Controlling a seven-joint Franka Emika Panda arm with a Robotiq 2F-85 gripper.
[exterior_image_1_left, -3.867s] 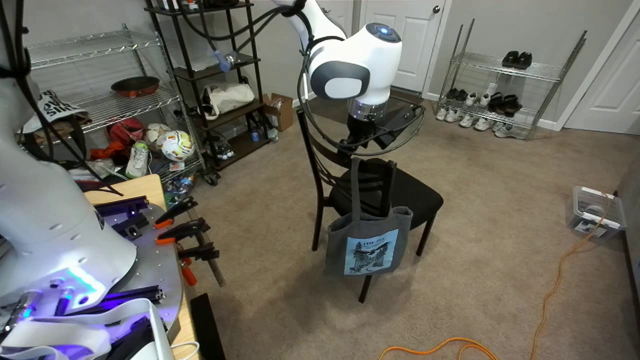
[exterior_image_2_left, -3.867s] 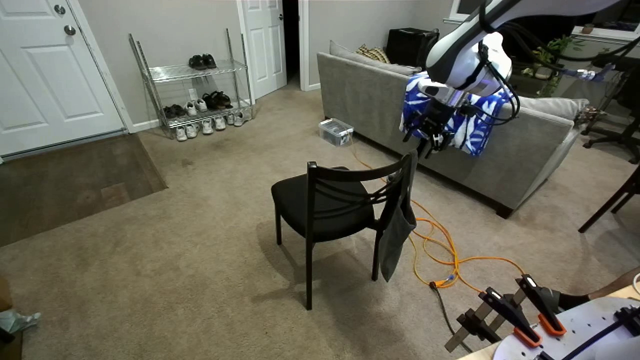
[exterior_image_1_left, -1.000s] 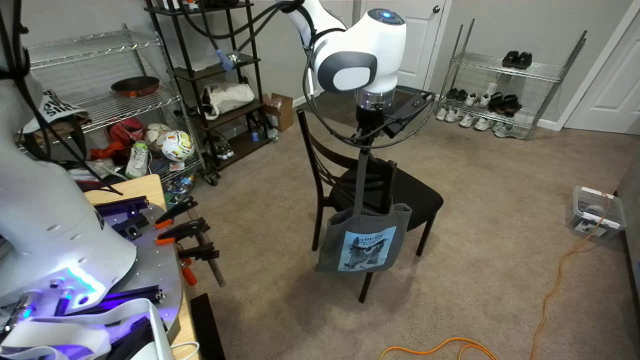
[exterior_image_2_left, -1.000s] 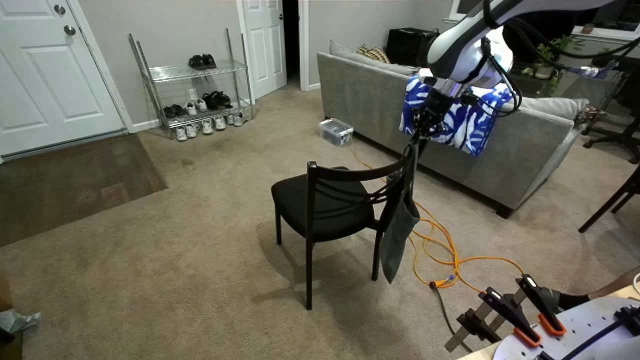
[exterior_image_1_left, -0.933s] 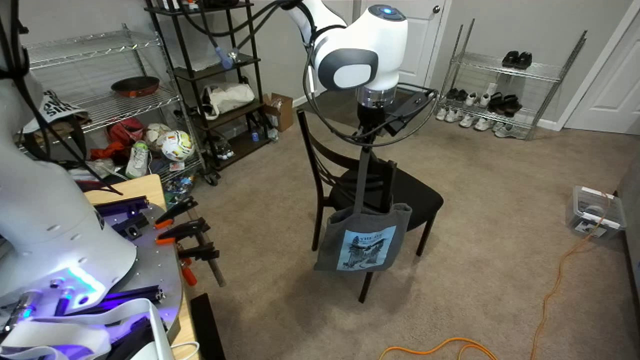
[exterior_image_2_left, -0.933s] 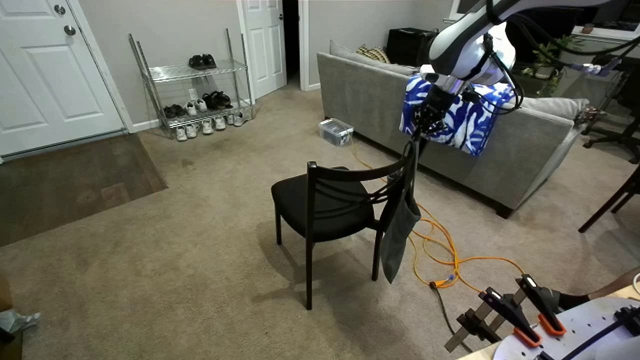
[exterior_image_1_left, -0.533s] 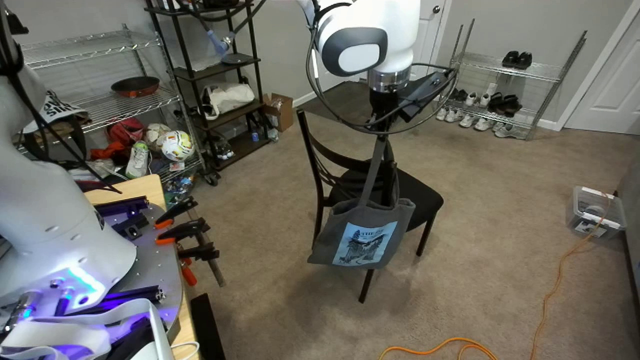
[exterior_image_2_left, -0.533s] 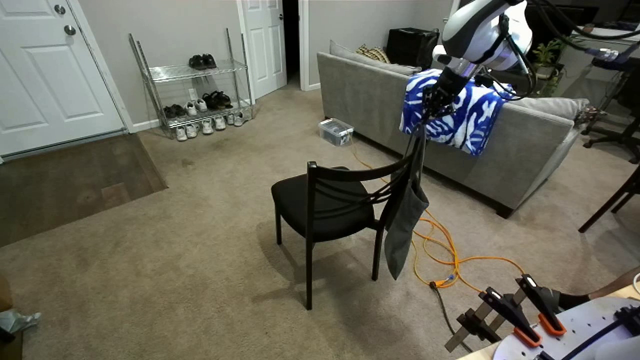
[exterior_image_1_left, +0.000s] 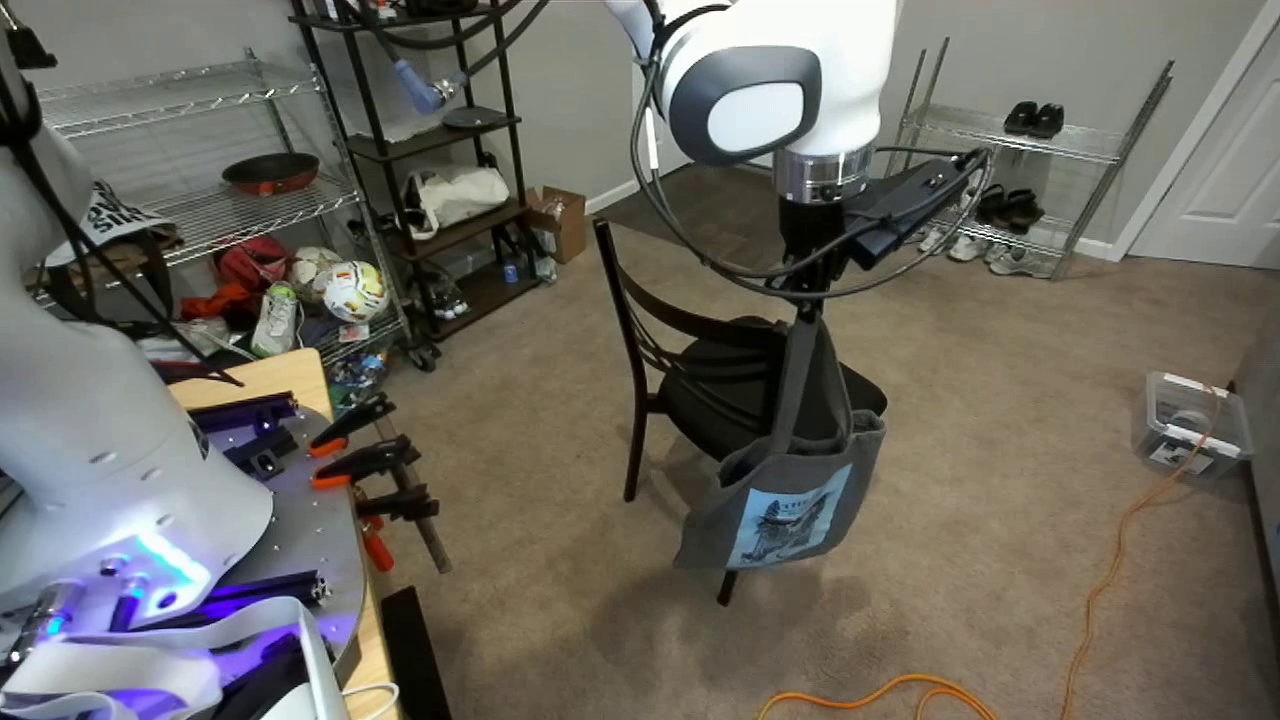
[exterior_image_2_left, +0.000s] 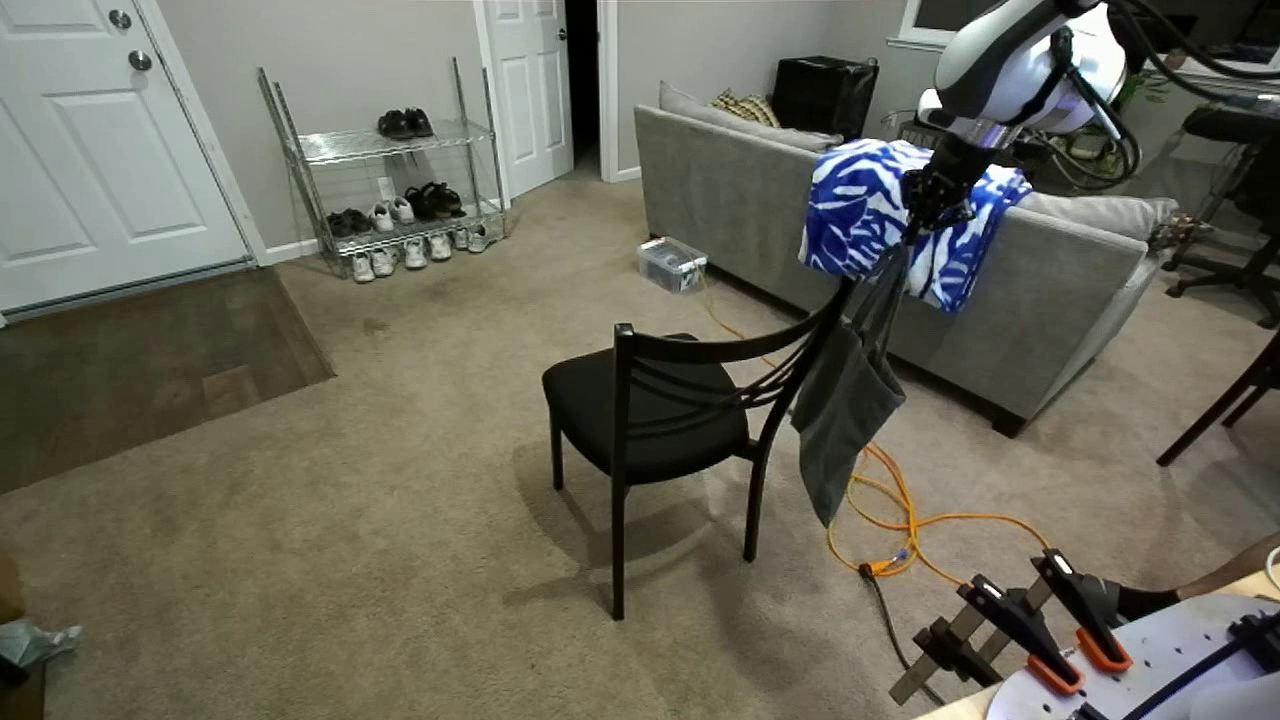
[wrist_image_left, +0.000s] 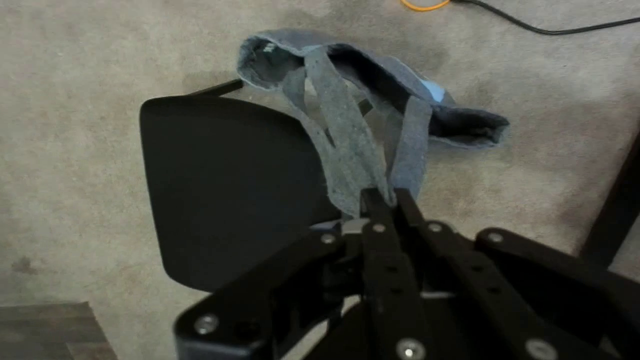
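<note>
Far left in an exterior view: your white robot base (exterior_image_1_left: 130, 480) on a light-wood counter (exterior_image_1_left: 285, 375), black-and-orange bar clamps (exterior_image_1_left: 365, 460) along the edge. Behind: silver wire shelving (exterior_image_1_left: 240, 215), a dark frying pan (exterior_image_1_left: 270, 175) with red sides on its middle tier. Next, an open dark-framed shelf unit (exterior_image_1_left: 495, 295) carrying a cream fabric bag (exterior_image_1_left: 460, 198). Mid-scene: a black chair (exterior_image_1_left: 720, 420) with padded seat and slatted back, upright on beige carpet (exterior_image_1_left: 980, 600). Beside the chair's back, the grey cloth tote bag (exterior_image_1_left: 785, 470) with light-blue printed panel (exterior_image_1_left: 790, 520) hangs tilted, clear of the carpet. Above it, your black two-fingered claw (wrist_image_left: 386, 195) is pinched closed on the tote's grey fabric straps (wrist_image_left: 345, 120); the wrist view shows them gathered at the fingertips (wrist_image_left: 371, 200). You cannot tell whether a strap also touches the chair. Further right, in an exterior view: a silver wire shoe rack (exterior_image_1_left: 1090, 150) with shoes (exterior_image_1_left: 1047, 122) on two tiers, then a clear plastic lidded bin (exterior_image_1_left: 1190, 425), an orange cord (exterior_image_1_left: 1115, 540) showing across it and trailing over the carpet.
</note>
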